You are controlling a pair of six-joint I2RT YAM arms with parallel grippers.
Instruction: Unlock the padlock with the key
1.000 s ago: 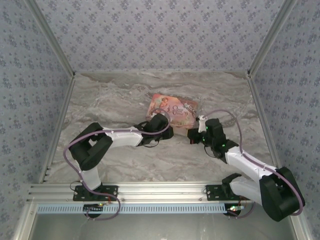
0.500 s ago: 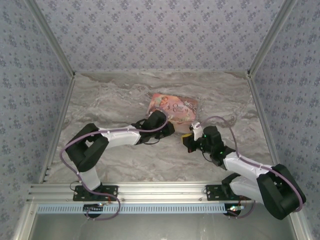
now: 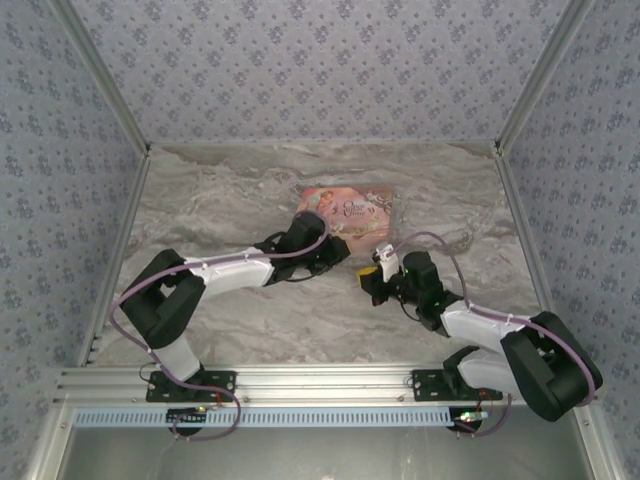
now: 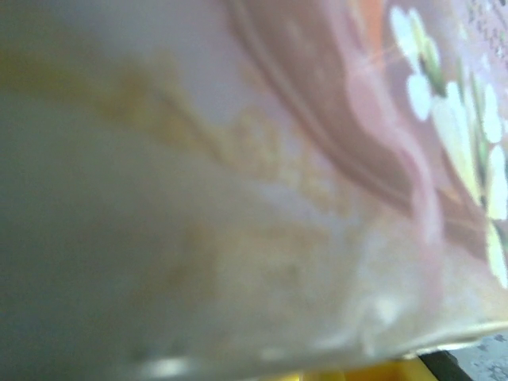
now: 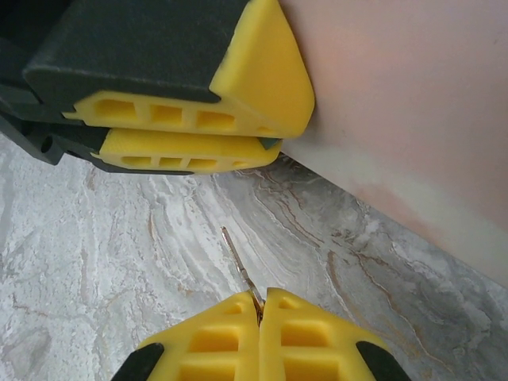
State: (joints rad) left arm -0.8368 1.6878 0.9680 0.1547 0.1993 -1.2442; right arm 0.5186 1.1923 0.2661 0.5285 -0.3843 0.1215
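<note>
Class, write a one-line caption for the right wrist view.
Right end effector pinches thin silvery metal key over grey marbled table beside pink tin.

Supporting surface: a table (image 3: 220, 200) with a marbled top, grey-white with beige and brownish veining. It is enclosed on the left, right and far sides by walls papered in a small blue-grey floral print. One item lies directly on it: a pink illustrated rectangular tin (image 3: 350, 212), placed right of centre towards the far side and set slightly askew to the table edges. In the right wrist view, the tin's pale lower edge meets the marbled surface.
</note>
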